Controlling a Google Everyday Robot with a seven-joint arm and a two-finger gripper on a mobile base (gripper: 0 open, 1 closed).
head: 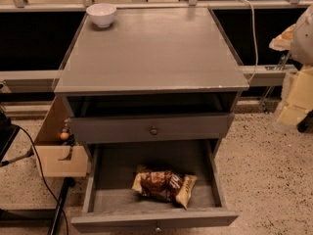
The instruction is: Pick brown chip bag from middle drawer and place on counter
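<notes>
The brown chip bag (164, 185) lies crinkled in the open middle drawer (113, 182), right of its centre and near the front panel. Its dark brown middle has pale yellow ends. The counter (151, 53) is the flat grey cabinet top above. My gripper (295, 99) hangs at the right edge of the view, pale and blurred, beside the cabinet well above counter height. It is well away from the bag and above it.
A white bowl (101, 14) stands at the counter's back left corner. A closed grey drawer front with a round dark knob (154, 130) sits above the open drawer. An open cardboard box (56, 151) and black cables (44, 180) lie on the left. Speckled floor surrounds the cabinet.
</notes>
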